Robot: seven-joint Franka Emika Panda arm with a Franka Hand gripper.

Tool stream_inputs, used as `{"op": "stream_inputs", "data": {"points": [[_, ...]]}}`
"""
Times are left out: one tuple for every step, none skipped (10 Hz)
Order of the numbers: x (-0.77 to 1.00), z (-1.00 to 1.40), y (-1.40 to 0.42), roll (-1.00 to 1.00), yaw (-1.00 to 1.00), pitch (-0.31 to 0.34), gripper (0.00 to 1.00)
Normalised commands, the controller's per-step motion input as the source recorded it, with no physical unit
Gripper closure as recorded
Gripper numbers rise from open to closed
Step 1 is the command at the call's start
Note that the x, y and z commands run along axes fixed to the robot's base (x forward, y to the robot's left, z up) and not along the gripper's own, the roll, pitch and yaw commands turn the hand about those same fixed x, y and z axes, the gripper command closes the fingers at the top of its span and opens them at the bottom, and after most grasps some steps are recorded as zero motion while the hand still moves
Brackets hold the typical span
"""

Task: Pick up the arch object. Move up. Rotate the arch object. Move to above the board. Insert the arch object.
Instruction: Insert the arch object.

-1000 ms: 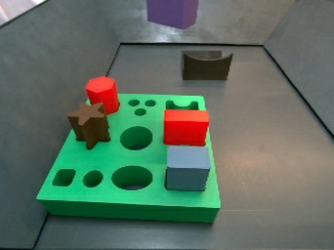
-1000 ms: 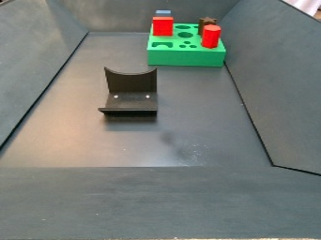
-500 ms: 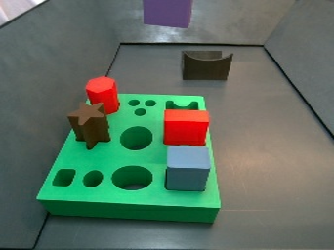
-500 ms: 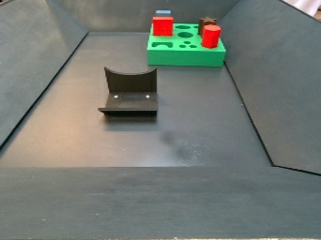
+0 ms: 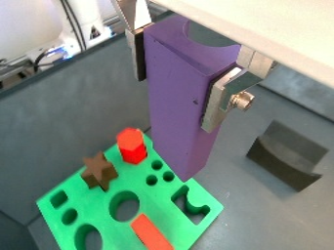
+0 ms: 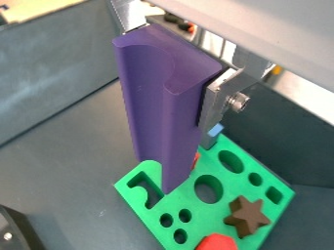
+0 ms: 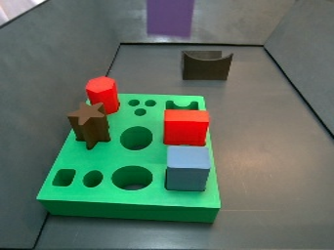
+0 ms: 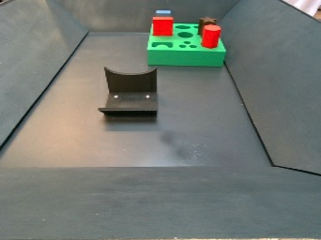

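In both wrist views: gripper (image 5: 183, 73) clamped on the purple arch object (image 5: 186, 103), silver fingers (image 5: 222, 98) pressed to its sides, block hanging upright high above the green board (image 5: 78, 227). On the board, a red cylinder (image 5: 131, 145) and brown star (image 5: 100, 171); fixture (image 5: 290, 153) apart on the floor.

In a side view: only the arch object's lower end (image 7: 169, 15) at the top edge, above the board (image 7: 92, 156) with its red cube (image 7: 187, 126) and blue cube (image 7: 188, 166).

In a side view: board (image 8: 187, 52) far behind the fixture (image 8: 129, 91); gripper out of sight.
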Motion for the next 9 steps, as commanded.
{"op": "stream_inputs", "data": {"points": [[0.47, -1.00, 0.00, 0.08, 0.27, 0.000, 1.00], [0.21, -1.00, 0.00, 0.11, 0.24, -0.004, 1.00], [0.14, -1.00, 0.00, 0.14, 0.10, -0.010, 1.00], [0.00, -0.92, 0.00, 0.20, 0.00, -0.061, 1.00], [0.00, -0.85, 0.00, 0.22, 0.00, -0.086, 1.00], [0.00, -0.79, 0.00, 0.21, 0.00, -0.124, 1.00], [0.00, -0.69, 0.00, 0.18, 0.00, -0.164, 1.00], [0.00, -0.42, 0.00, 0.11, 0.00, -0.059, 1.00], [0.00, -0.32, -0.01, 0.09, 0.00, -0.101, 1.00]]}}
